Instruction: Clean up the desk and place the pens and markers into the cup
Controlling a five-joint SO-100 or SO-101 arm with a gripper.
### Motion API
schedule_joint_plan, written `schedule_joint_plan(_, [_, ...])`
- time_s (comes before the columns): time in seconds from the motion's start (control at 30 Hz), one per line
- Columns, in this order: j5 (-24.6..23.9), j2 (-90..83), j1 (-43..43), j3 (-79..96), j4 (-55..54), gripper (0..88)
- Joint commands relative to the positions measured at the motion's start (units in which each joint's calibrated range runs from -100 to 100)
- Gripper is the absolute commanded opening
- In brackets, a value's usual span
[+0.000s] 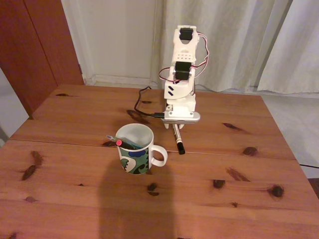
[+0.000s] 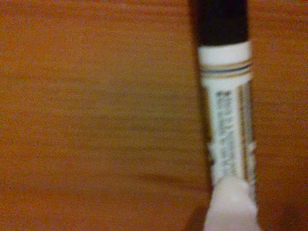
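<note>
Fixed view: arm bent low over the desk [image 1: 75, 164], gripper [image 1: 175, 130] down at the marker [image 1: 178, 141], which lies just right of the cup [image 1: 137, 154]. Two pens [image 1: 122, 143] stand in the cup. Wrist view: one white finger [image 2: 231, 204] against the marker [image 2: 226, 110]; grip cannot be told.

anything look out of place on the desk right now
One thing: the white marker with the black cap lies flat on the desk under the gripper, while the two pens already stand in the cup. Nothing looks spilled or damaged.
</note>
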Motion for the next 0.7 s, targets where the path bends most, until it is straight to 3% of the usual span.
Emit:
schedule_joint_plan(0.0, [1.45, -0.88, 0.31, 0.81, -1.02, 17.9])
schedule_joint_plan(0.43, [1.56, -0.39, -0.41, 5.77, -1.28, 17.4])
schedule_joint_plan(0.67, [1.56, -0.47, -0.49, 12.08, -10.22, 17.4])
